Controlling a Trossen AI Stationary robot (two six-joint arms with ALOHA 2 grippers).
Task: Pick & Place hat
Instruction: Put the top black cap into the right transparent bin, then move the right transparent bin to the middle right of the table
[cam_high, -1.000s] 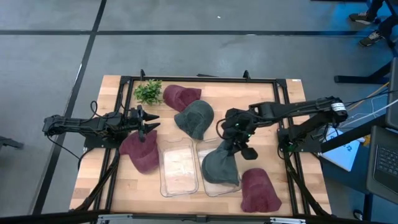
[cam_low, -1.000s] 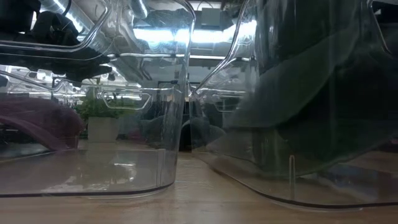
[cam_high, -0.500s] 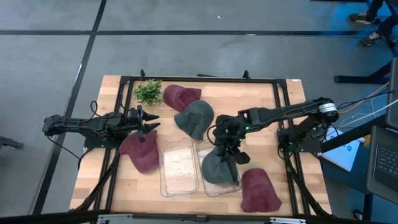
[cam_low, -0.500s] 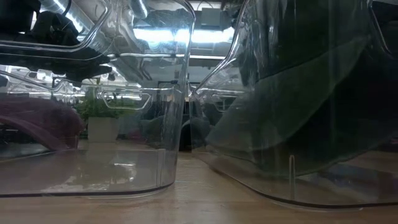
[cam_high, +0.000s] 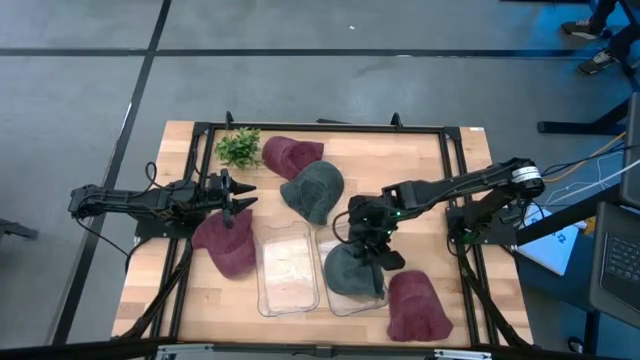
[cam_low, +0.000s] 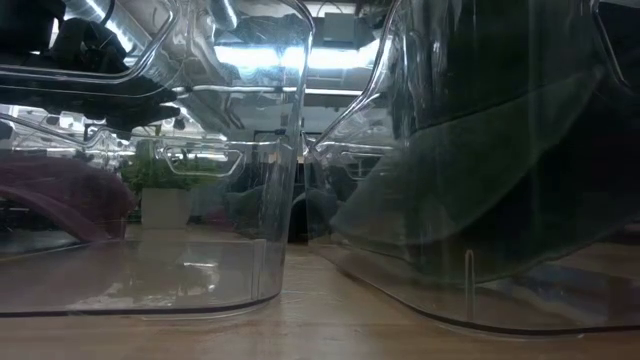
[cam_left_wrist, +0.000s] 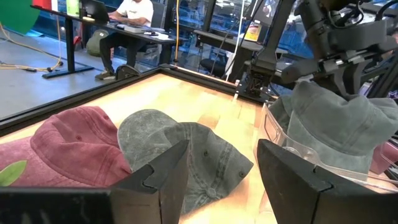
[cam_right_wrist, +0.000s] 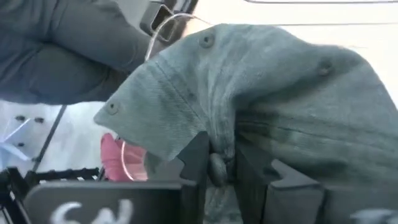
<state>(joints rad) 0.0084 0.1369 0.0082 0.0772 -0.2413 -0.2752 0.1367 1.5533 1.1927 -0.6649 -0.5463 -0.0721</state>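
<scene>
1. The right gripper (cam_high: 366, 238) covers part of the grey hat (cam_high: 352, 270) in the high view, so the spot where they meet is hidden.
2. In the right wrist view the grey hat is cut off by the picture's edges.
3. The clear bin (cam_low: 470, 200) fills the low view; its walls blur whatever is inside into a dark shape.
4. A seated person (cam_left_wrist: 127, 15) in the left wrist view is cut off above the shoulders.
5. The maroon hat (cam_left_wrist: 68, 149) runs out of that picture's left edge.
</scene>
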